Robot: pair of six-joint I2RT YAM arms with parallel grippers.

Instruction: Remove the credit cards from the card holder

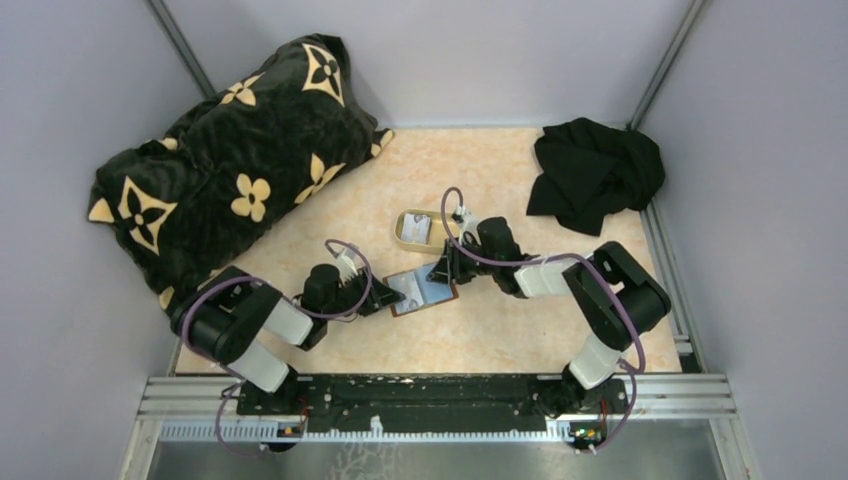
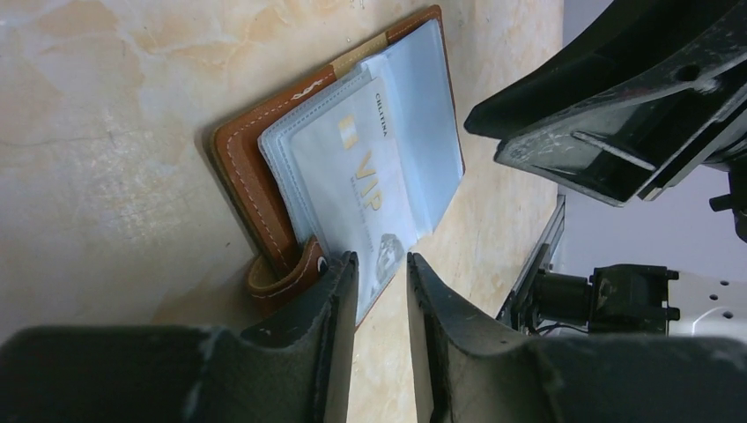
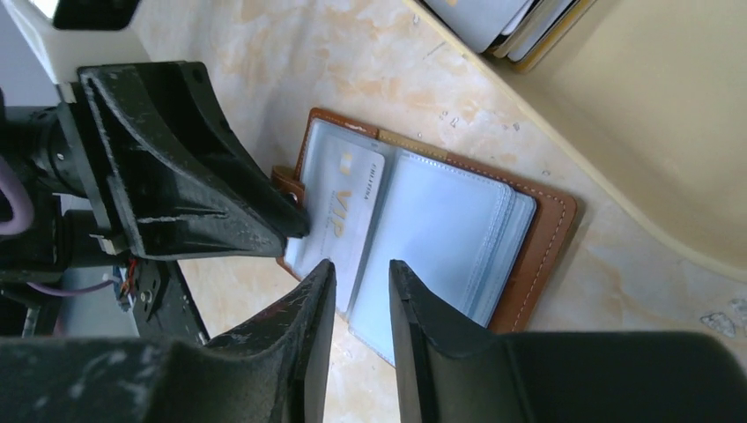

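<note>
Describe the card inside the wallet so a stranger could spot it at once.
At the middle of the marbled table, a brown wallet lies open. In its clear sleeves sits one pale card; it bears gold VIP lettering.

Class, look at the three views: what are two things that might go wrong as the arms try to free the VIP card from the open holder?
1. The left gripper straddles a corner of the VIP card and its clear sleeve; closing may pinch both and drag the whole card holder.
2. The right gripper sits open at the holder's edge, close to the left one; the two may collide.
</note>
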